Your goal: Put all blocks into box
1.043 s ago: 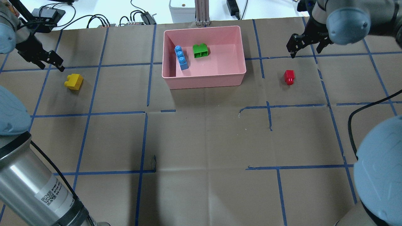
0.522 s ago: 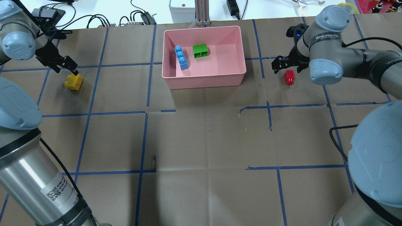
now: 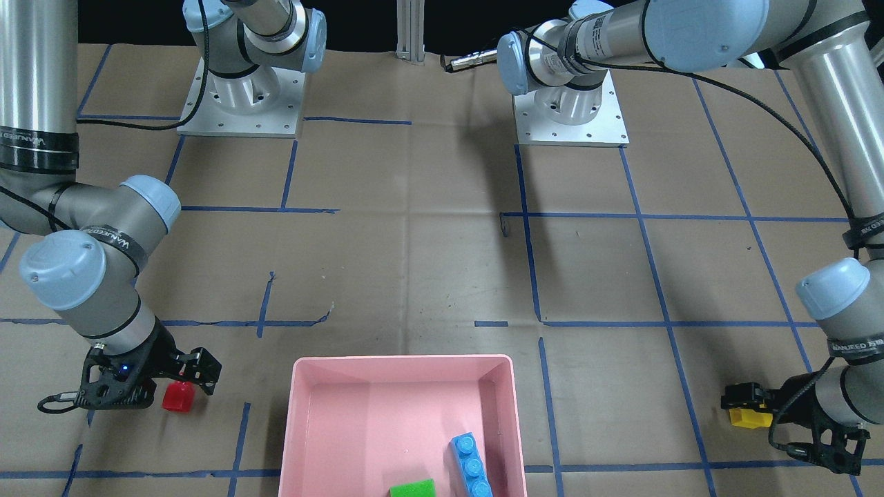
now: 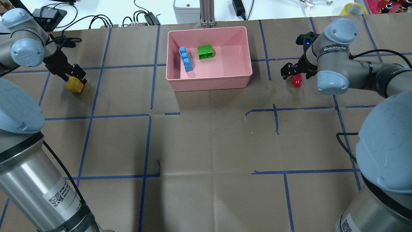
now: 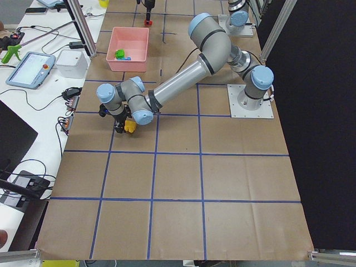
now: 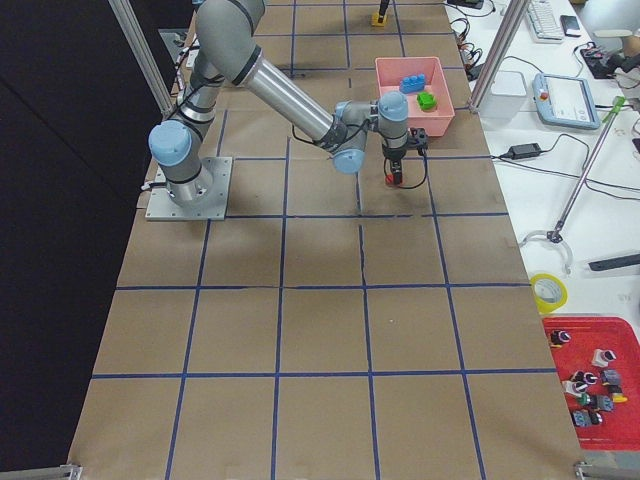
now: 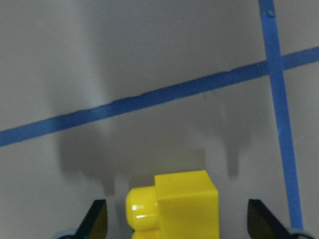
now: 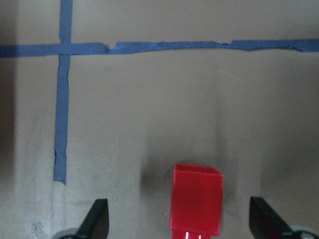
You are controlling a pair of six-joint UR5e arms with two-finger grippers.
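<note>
The pink box stands at the far middle of the table, with the blue brick and the green brick inside it. The yellow brick lies on the table to the box's left. My left gripper is open and down around it; in the left wrist view the yellow brick sits between the spread fingertips, untouched. The red brick lies to the box's right. My right gripper is open over it; in the right wrist view the red brick sits between the fingertips.
Cables, a power adapter and a grey unit lie beyond the table's far edge, with an aluminium post behind the box. A yellow tape roll sits far right. Blue tape lines grid the brown table cover.
Both arms have come down and inward. The left gripper moved right onto the yellow brick, the right gripper moved left and down onto the red brick. The bricks have not moved.
</note>
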